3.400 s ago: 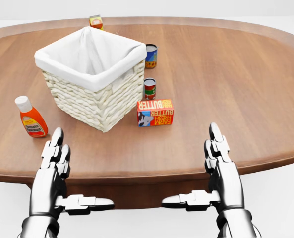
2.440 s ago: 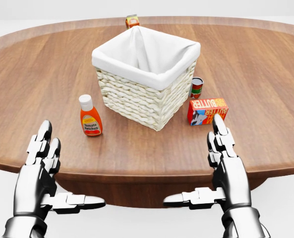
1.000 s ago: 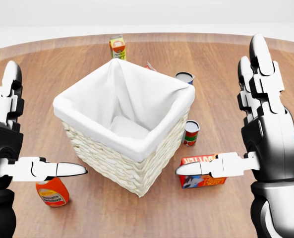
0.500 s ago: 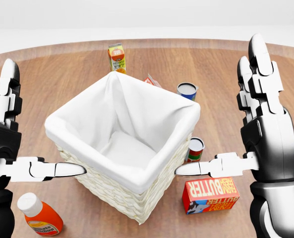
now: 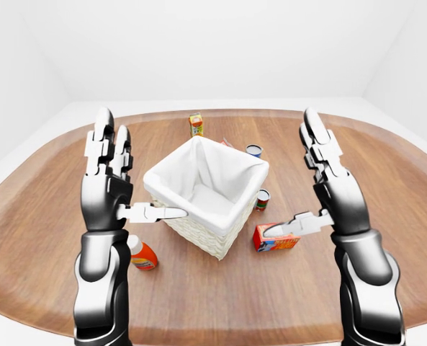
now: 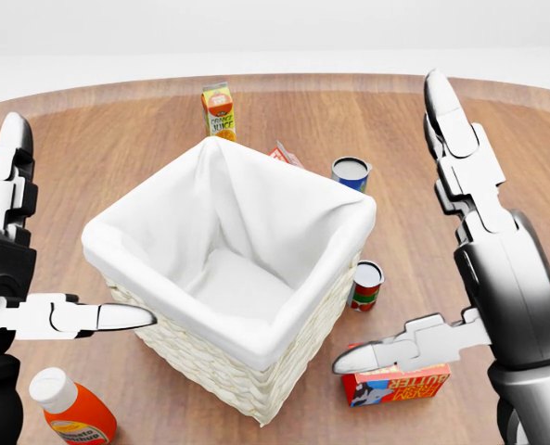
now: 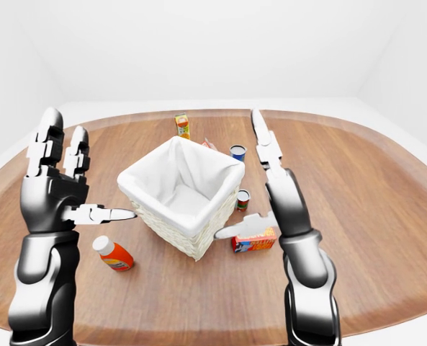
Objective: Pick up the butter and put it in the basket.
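Observation:
The butter (image 6: pixel 400 384) is a red and orange box lying on the wooden table (image 6: pixel 117 148), just right of the basket at the bottom of the head view. The basket (image 6: pixel 210 357) is white wicker with a white cloth liner, and it holds nothing that I can see. My right hand (image 6: pixel 390 227) is open with its fingers spread upward, and its thumb (image 6: pixel 386 352) points left just above the butter's top edge. My left hand (image 6: pixel 80 218) is open left of the basket, with its thumb pointing at the basket wall.
A ketchup bottle (image 6: pixel 70 414) lies at the basket's lower left. A small red can (image 6: pixel 365 285) stands between the basket and the butter. A blue can (image 6: pixel 351 172), a small packet (image 6: pixel 284 153) and a juice carton (image 6: pixel 219 109) stand beyond the basket.

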Tool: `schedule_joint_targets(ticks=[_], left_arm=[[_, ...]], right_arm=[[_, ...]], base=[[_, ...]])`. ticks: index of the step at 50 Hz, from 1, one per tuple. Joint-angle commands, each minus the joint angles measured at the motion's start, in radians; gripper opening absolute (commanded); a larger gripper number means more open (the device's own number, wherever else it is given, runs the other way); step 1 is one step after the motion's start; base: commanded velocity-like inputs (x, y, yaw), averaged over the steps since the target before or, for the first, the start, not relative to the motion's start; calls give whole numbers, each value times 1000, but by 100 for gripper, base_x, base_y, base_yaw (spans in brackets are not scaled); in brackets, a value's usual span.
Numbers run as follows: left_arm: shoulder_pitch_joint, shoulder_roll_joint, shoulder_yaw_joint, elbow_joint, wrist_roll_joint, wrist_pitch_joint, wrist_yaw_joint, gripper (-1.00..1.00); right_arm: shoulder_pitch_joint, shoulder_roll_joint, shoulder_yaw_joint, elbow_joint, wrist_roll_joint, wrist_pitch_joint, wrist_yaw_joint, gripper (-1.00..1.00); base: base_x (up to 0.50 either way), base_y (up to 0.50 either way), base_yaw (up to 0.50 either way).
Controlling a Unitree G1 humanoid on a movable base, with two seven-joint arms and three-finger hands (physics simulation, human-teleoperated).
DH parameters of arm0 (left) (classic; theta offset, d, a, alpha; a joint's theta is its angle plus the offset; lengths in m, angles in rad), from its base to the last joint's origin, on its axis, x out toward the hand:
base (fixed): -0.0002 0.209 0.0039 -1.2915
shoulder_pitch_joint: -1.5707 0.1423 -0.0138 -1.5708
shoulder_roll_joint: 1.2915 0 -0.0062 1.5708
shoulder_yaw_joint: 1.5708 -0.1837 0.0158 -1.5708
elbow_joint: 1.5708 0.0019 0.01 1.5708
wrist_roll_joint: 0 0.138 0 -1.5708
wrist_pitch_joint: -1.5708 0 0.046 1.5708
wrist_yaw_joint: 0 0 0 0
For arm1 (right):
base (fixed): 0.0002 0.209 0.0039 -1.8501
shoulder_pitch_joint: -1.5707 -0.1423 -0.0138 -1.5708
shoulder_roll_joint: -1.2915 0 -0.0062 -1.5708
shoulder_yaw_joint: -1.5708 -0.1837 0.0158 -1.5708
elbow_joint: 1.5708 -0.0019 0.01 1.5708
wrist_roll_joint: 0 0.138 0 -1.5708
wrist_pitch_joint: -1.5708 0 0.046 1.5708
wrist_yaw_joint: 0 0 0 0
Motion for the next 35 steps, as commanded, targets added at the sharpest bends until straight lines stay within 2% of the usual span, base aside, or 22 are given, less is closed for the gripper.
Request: schedule_joint_targets(ticks=[1,12,17,26,35], left_arm=[[1,4,13,4,-12,0,-1,100],[-3,15,36,12,-33,0,-2,100],[-2,17,41,11,-38,0,1,100],[0,20,48,11,-43,0,0,100],[-1,25,57,11,-51,0,1,100]], right_arm=[[46,-62,-20,-133,-182,0,222,100],[63,-78,-28,-89,-501,0,432,100],[46,-63,-29,-17,-645,0,432,100],[25,-34,-23,89,-785,0,432,100],[3,-35,-10,234,-957,0,432,100]], base=[[0,0,0],[0,0,0],[0,0,0],[0,0,0],[0,0,0]])
